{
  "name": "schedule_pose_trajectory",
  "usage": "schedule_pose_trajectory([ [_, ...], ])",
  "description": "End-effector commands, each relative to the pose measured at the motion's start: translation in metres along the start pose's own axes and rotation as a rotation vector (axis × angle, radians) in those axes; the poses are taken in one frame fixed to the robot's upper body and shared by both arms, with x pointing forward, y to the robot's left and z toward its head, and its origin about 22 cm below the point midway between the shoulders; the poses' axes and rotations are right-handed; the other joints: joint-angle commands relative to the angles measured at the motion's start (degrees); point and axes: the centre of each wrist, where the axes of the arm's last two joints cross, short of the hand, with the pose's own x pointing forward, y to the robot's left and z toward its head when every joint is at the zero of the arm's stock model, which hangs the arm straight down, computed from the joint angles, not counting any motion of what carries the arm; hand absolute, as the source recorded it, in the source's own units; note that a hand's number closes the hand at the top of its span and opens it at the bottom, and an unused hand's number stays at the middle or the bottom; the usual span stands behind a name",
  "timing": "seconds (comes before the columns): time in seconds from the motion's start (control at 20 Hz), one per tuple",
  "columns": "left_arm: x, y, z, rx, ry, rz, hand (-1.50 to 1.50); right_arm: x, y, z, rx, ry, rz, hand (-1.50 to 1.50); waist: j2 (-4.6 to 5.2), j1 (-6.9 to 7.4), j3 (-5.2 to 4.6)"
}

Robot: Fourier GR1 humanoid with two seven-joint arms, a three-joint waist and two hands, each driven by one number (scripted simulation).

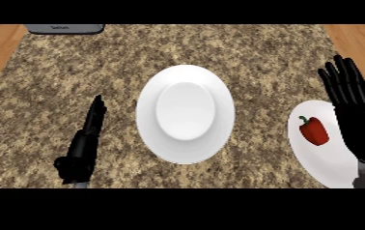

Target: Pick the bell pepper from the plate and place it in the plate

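At the right edge, on its round white plate [315,164], the glossy red bell pepper [314,131] lies untouched, nothing lifted yet! Right hand [348,96] just beside it, fingers straight and spread; left hand [86,139] straight-fingered, holding nothing. The bare white centre plate [150,115] awaits; grasp, carry and placement all remain.

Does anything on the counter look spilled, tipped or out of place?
Nothing stands out. The bell pepper lies whole on the right plate, the middle plate sits flat, and nothing is spilled on the counter.
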Motion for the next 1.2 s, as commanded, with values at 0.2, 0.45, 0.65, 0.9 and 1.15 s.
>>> schedule_pose_trajectory([
  [0.2, 0.064, 0.022, -0.054, -0.089, -0.208, -0.073, 0.0, 0.005, 0.062, -0.01, 0.612, -0.087, -0.193, 1.5, -0.71, 2.68, 1.18],
  [0.45, 0.083, 0.046, -0.07, -0.116, -0.197, -0.078, 0.0, -0.019, 0.034, 0.01, 0.581, -0.007, 0.52, 1.5, -0.6, 1.21, 1.03],
  [0.65, 0.096, 0.067, -0.076, -0.137, -0.186, -0.062, 0.0, -0.091, 0.038, 0.067, 0.375, 0.035, 0.12, -1.5, -0.46, 1.22, 1.22],
  [0.9, 0.105, 0.057, -0.086, -0.132, -0.174, -0.062, 0.0, -0.105, 0.011, 0.056, 0.291, -0.112, -0.002, -1.5, -0.73, 0.79, 1.04],
  [1.15, 0.089, 0.071, -0.08, -0.125, -0.169, -0.063, 0.0, -0.059, -0.052, 0.046, 0.293, -0.149, 0.176, -1.5, -0.9, 0.5, 0.94],
])
